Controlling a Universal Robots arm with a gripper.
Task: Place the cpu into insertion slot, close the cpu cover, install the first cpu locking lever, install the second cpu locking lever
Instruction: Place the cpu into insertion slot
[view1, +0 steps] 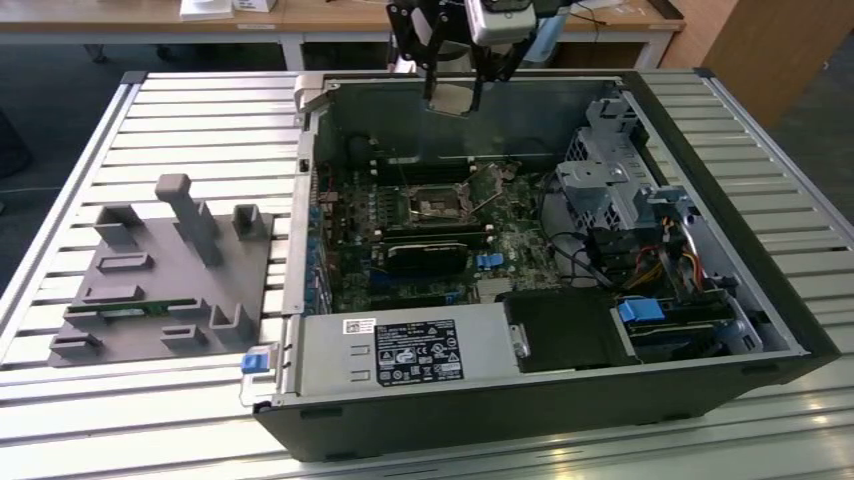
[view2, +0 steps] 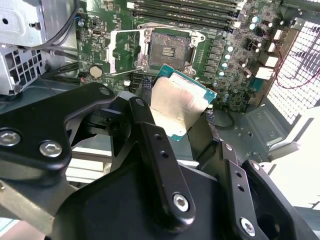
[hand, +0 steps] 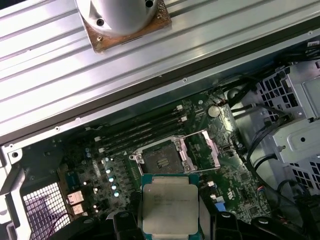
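Gripping the cpu (view2: 180, 100), the end effector (view2: 176, 114) hovers.

Slatted table (view1: 200, 110): computer case (view1: 534, 412), fixture (view1: 147, 290) (grey)

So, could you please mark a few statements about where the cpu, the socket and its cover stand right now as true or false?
1. The pincer grips the cpu above the open computer case. True.
2. The cpu already sits in the insertion slot. False: the slot is empty with its contact field bare, and the cpu is held clear of it.
3. The cpu cover is shut over the slot. False: it is swung open beside the slot.
4. A grey fixture lies on the table, to the exterior view's left of the case. True.
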